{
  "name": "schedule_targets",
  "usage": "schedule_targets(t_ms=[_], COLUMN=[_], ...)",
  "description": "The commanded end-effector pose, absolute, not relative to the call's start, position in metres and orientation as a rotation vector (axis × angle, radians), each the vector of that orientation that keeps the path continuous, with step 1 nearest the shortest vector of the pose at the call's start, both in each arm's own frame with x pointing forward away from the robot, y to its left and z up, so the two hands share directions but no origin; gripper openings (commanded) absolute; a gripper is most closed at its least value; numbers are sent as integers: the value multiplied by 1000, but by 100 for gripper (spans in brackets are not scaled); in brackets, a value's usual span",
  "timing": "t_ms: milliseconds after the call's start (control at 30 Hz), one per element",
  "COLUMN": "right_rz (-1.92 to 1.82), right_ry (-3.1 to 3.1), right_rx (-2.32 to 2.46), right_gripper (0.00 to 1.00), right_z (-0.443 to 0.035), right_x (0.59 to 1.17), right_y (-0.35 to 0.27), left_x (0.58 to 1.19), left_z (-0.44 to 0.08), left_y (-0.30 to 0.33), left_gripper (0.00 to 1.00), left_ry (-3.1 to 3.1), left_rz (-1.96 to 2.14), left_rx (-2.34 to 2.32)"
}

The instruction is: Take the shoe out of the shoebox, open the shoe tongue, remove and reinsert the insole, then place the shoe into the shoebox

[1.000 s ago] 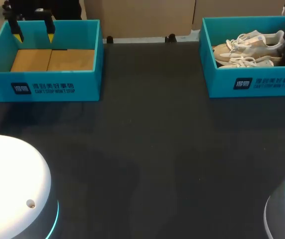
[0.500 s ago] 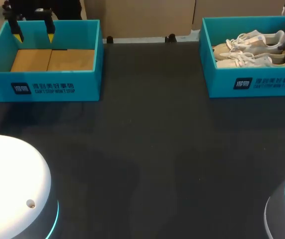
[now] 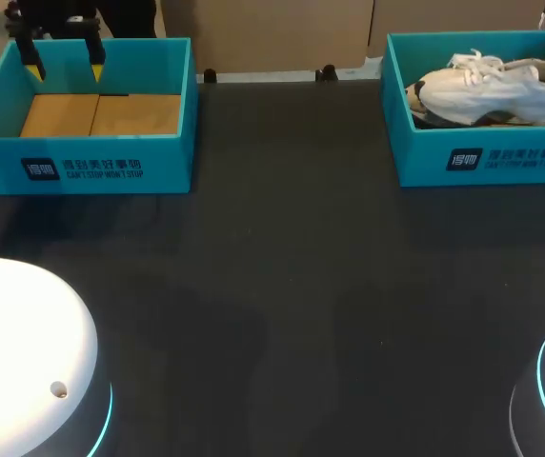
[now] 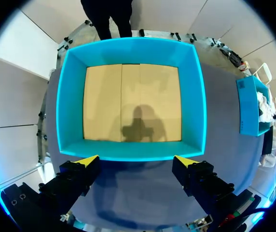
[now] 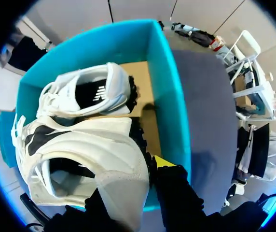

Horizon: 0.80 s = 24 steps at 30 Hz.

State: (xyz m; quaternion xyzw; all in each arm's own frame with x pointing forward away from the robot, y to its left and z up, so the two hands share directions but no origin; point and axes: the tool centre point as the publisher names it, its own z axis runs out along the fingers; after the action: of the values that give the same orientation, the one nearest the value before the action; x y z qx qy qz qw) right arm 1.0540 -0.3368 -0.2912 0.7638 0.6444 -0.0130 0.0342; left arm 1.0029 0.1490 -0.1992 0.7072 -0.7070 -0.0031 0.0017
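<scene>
Basically just getting started here. Right hand [image 5: 139,178] is clamped on the heel of the shoe [image 3: 501,90], which hangs tilted over the shoebox [image 3: 482,162], not clear of its walls yet as far as I can tell. A second shoe [image 5: 87,92] lies on the box floor beside it. Left hand [image 4: 137,162] hovers, fingers apart, over one wall of the empty box [image 4: 128,48] across the tabletop [image 3: 292,286]. So step one looks half done; tongue, insole and putting it back are all left.
</scene>
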Motion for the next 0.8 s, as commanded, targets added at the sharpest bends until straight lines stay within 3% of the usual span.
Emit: schedule_targets(t_ms=[33,433,800], right_rz=[-70,-179,-186], right_ry=[1955,1935,1893], right_rx=[2315,2281,2249], right_gripper=[0,0,0], right_z=[-259,-202,-155], right_x=[1044,1028,983], right_y=[-329,-325,-276], left_x=[1002,1002,1002], left_z=[-200,-200,-200], left_y=[150,150,150], left_gripper=[100,100,100], left_ry=[-2219,-2219,-2219], left_rz=[-5,-5,-5], left_rx=[2220,2220,2220])
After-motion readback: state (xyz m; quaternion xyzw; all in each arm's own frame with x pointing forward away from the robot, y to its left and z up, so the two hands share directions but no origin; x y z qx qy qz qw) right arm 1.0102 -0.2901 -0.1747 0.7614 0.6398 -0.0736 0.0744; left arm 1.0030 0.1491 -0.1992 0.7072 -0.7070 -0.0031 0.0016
